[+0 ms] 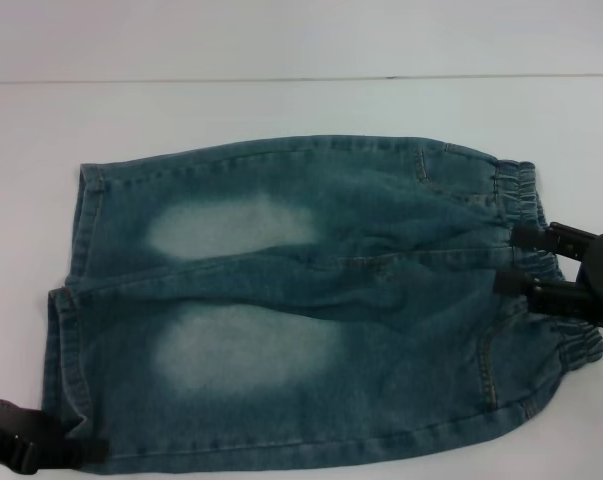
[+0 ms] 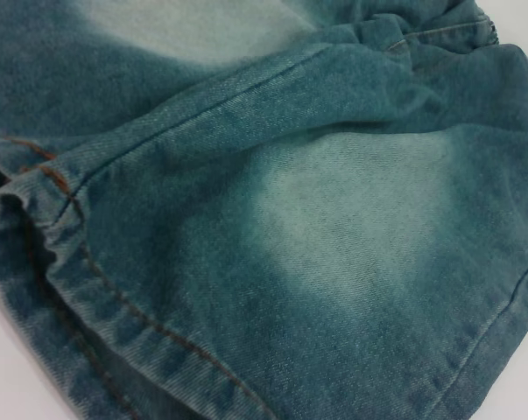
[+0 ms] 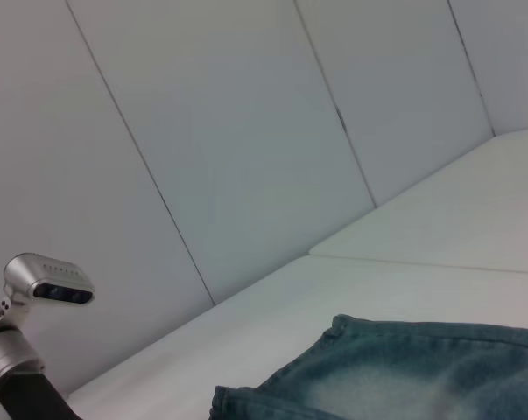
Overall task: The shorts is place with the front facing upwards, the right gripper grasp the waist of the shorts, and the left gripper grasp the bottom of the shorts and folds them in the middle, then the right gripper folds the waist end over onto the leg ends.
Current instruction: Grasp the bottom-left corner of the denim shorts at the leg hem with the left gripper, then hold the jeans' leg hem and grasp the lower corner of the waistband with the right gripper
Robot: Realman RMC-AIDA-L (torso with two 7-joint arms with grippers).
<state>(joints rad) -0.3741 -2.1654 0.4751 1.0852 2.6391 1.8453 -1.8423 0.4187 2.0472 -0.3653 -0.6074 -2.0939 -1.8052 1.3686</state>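
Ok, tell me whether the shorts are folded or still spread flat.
Spread flat, not folded. In the head view the shorts show both legs side by side, the waist of the shorts and the bottom of the shorts at opposite ends.

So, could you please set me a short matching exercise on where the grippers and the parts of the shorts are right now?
Things:
1. right gripper
2. left gripper
3. waistband
4. leg hems

Places:
A. ruffled end, on the robot's right side
B. at the near corner of the lower leg hem
C. at the middle of the waistband
D. flat stitched end, on the robot's left side

Pairs: 1-C, 2-B, 3-A, 4-D
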